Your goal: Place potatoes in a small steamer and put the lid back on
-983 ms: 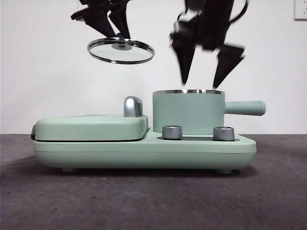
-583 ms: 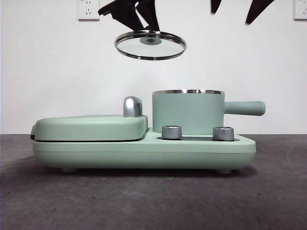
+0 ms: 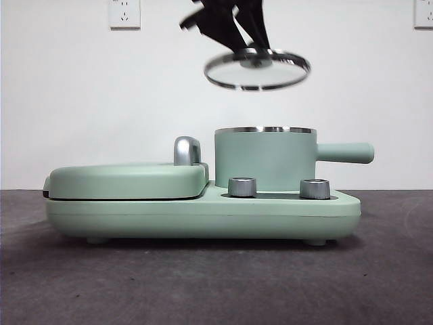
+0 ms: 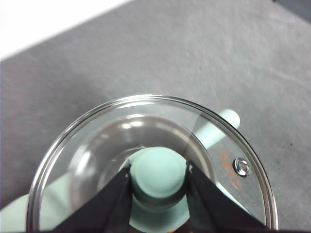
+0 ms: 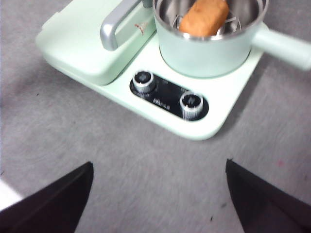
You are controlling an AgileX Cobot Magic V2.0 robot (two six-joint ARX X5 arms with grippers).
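Left claw point(image 4: 159, 182), jaws clamped on the mint knob, holds the lid point(image 3: 257, 69) tilted in air above the small steamer point(image 3: 265, 159), not touching it. Glass clear, steel-rimmed. Potato point(image 5: 204, 18), orange-brown and oblong, lies inside the steamer; its far end cut off. Right claw point(image 5: 158, 194): jaws spread wide above the desk point(image 5: 121, 160), near the steamer.
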